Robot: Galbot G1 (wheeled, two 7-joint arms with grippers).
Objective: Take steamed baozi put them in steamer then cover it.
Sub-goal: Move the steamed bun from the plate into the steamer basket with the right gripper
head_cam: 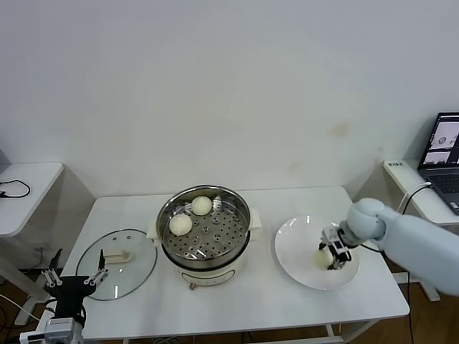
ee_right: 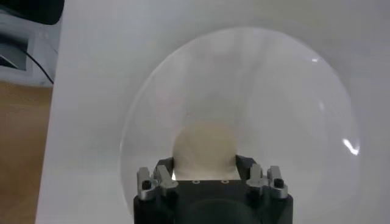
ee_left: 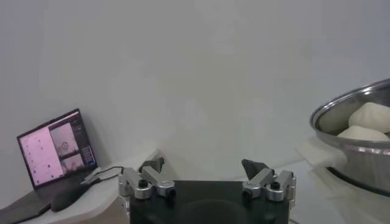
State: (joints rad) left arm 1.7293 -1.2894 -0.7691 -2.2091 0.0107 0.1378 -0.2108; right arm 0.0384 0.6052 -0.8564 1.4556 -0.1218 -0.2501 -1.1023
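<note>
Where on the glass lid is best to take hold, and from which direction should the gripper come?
Grip the cream handle at the centre of the glass lid. It is the only raised part; the lid lies flat on the table, so coming from above with fingers either side looks best. The left gripper is nearest.

No readable text, label, brand or number anywhere. Laptop screen (head_cam: 446, 140) at far right, beyond the bench (head_cam: 265, 297): only small bright windows, contents illegible. Another laptop in the left wrist view, equally unreadable.
</note>
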